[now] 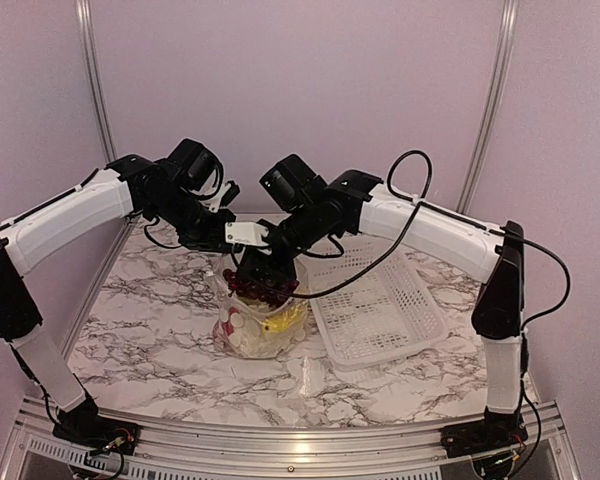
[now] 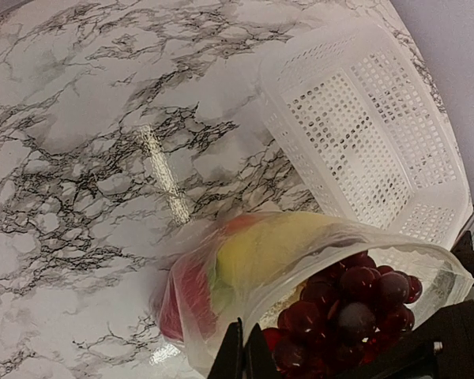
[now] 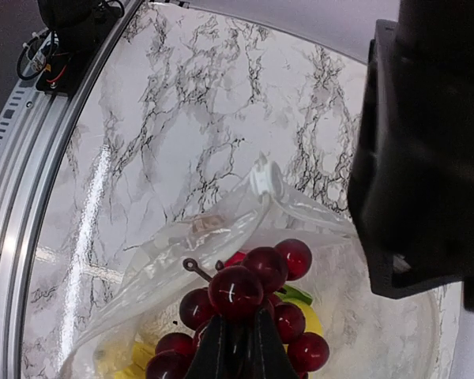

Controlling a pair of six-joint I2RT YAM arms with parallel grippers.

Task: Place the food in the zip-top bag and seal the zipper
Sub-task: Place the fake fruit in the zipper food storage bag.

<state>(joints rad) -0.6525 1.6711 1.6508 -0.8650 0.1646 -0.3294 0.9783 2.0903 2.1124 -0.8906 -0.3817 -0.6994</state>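
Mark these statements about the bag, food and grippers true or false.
The grapes are at the zip-top bag's mouth. True.
The white basket lies beside the bag. True.
The yellow food is outside the bag. False: it is inside.
The right gripper is shut on the grapes. True.
The left gripper is open. False: it pinches the bag's rim.
The bag is sealed. False: its zipper stands open.
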